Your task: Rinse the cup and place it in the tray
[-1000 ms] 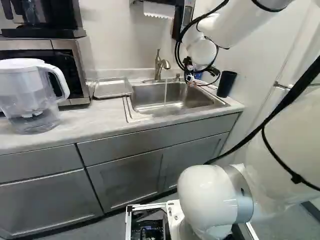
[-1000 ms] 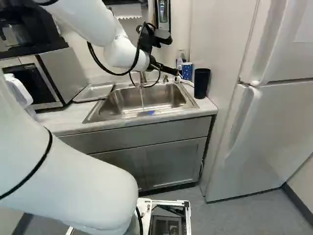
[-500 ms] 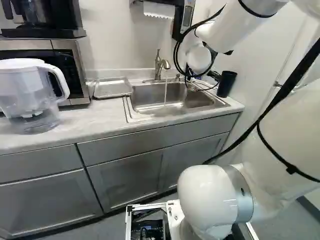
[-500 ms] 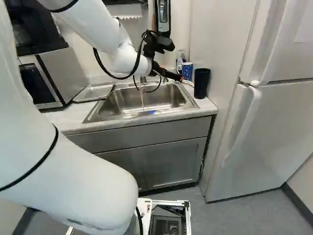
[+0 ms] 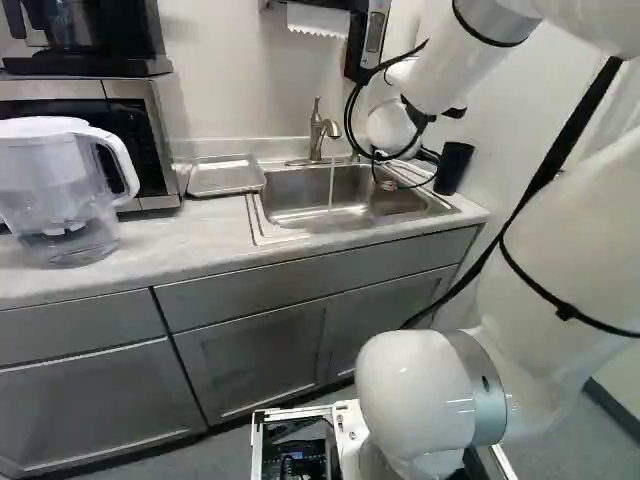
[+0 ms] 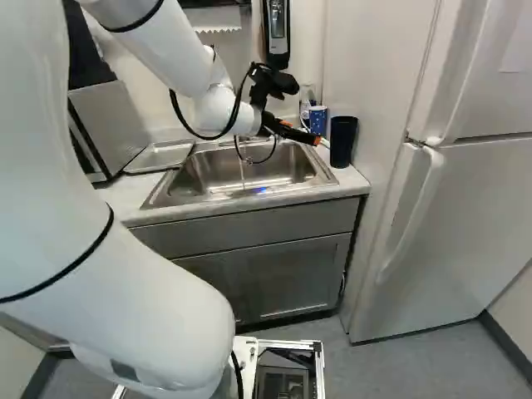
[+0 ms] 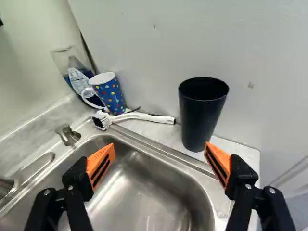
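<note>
My gripper (image 6: pixel 302 133) is above the sink's far right corner in the right base view. In the wrist view the gripper (image 7: pixel 160 147) stands open, its orange-padded fingers wide apart with nothing between them. A tall black cup (image 7: pixel 201 118) stands upright on the counter ahead of it, towards one finger's side. A blue dotted cup with a white handle (image 7: pixel 110 94) stands farther off, in the corner. Water runs in a thin stream (image 5: pixel 332 185) from the faucet (image 5: pixel 321 130) into the metal sink (image 6: pixel 241 170). The shallow metal tray (image 5: pixel 225 176) lies on the counter left of the sink.
A white-handled brush (image 7: pixel 144 117) lies behind the sink rim, beside a clear bottle with blue contents (image 7: pixel 72 67). A wall rises close behind the black cup. A water pitcher (image 5: pixel 60 190) and a microwave (image 5: pixel 130 130) stand left of the tray; a fridge (image 6: pixel 474 183) is at the right.
The arm has swung, and its gripper has turned and come slightly lower and nearer in the right base view, showing its orange pads. The cups and tray have stayed put.
</note>
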`<state>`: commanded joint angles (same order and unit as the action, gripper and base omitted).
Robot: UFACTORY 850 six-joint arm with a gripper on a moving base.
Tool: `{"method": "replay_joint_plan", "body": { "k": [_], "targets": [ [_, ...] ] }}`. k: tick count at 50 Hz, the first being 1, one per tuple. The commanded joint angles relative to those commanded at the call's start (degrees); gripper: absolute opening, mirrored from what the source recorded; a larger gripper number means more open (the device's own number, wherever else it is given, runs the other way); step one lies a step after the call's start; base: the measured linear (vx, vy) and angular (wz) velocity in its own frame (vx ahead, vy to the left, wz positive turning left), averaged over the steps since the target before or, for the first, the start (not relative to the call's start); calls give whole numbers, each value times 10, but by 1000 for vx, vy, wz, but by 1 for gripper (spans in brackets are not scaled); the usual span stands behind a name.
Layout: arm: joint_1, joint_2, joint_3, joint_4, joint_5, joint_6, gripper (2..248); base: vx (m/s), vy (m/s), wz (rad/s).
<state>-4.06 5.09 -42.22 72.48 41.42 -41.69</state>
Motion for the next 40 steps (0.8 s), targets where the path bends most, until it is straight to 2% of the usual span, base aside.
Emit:
{"method": "replay_joint_plan", "body": {
  "k": [12,40],
  "targets": [
    [0,-20,-2,26,39,0,247,0,0,0],
    [1,-28,-10,84,136,0,247,0,0,0]
  ]
}}
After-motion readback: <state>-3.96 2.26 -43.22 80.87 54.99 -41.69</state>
